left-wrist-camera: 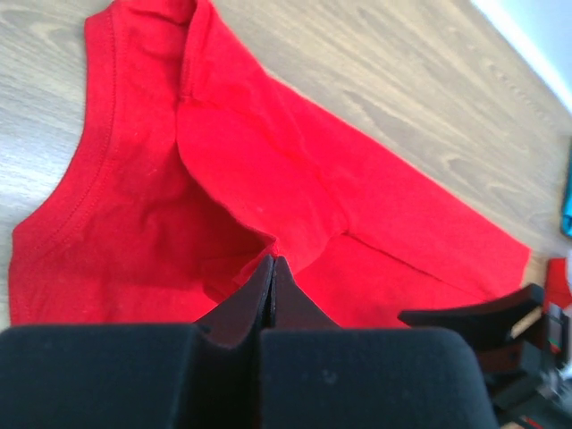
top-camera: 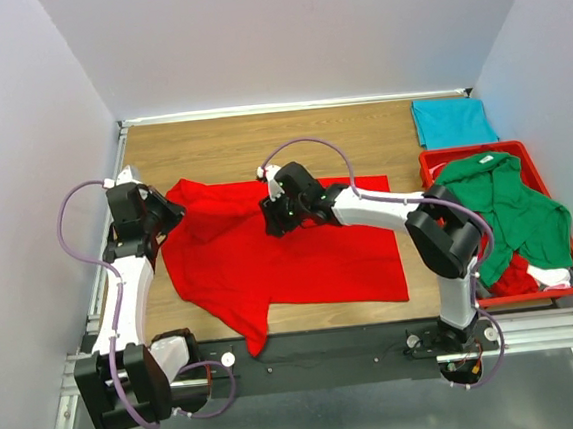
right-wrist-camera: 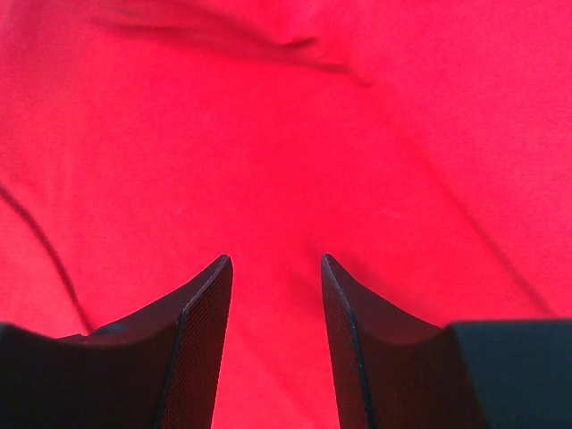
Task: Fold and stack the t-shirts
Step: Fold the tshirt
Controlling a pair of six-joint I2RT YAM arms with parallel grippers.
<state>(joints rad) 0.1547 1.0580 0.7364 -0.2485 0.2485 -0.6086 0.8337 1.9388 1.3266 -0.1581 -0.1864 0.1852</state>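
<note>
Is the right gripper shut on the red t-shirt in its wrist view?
No, the right gripper stands open, with the red t-shirt showing between its fingers.

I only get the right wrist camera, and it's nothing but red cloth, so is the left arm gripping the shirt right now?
Observer: Yes, the left jaws are shut on a raised fold of the red t-shirt.
Operator: Where on it are my jaws?
Observer: The right jaws are over its far half, about mid-width.
Operator: Anything folded already?
Observer: One teal t-shirt lies folded at the far right corner of the table, beyond the red tray.
</note>
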